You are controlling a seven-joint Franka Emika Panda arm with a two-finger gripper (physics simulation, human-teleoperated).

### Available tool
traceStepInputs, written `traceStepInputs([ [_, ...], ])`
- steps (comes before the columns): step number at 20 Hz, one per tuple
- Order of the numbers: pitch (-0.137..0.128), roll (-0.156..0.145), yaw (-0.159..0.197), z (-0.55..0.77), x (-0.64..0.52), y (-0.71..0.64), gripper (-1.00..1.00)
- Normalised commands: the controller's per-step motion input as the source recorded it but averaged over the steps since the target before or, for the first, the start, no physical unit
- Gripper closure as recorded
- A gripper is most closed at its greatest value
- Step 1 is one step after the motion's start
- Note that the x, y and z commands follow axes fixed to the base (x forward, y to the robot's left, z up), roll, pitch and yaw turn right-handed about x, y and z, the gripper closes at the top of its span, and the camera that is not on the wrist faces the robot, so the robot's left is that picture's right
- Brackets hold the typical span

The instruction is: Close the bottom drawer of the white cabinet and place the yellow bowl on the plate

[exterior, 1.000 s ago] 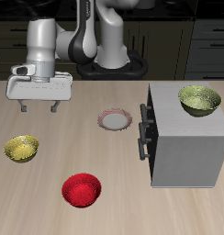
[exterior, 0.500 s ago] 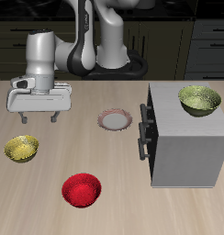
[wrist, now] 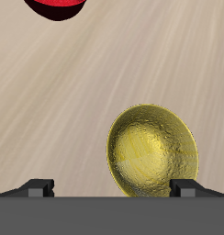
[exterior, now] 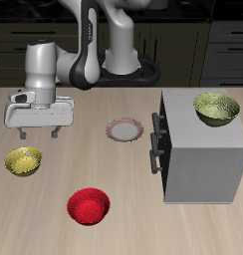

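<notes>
Yellow bowl [exterior: 24,160] below open end effector [exterior: 41,132]

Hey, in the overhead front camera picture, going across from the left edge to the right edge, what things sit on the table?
yellow bowl → red bowl → plate → white cabinet, with a green-yellow bowl on top of it.

We see even, soft light from above, with only faint shadows on the worktop [exterior: 123,179]. The yellow bowl [wrist: 152,151] carries small bright glints on its shiny inside. Both renders are low in resolution yet sharp, with no blur or edge distortion.
</notes>
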Motion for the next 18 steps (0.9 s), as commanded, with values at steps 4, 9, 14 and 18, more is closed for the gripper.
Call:
traceStepInputs([
  [4,0.002,0.022,0.024,-0.06,0.03,0.06,-1.0],
  [9,0.019,0.012,0.013,-0.17,0.08,0.05,-1.0],
  [14,0.009,0.015,0.04,-0.19,0.05,0.0,-1.0],
  [18,0.017,-0.003,-0.002,-0.18,0.02,-0.01,-1.0],
])
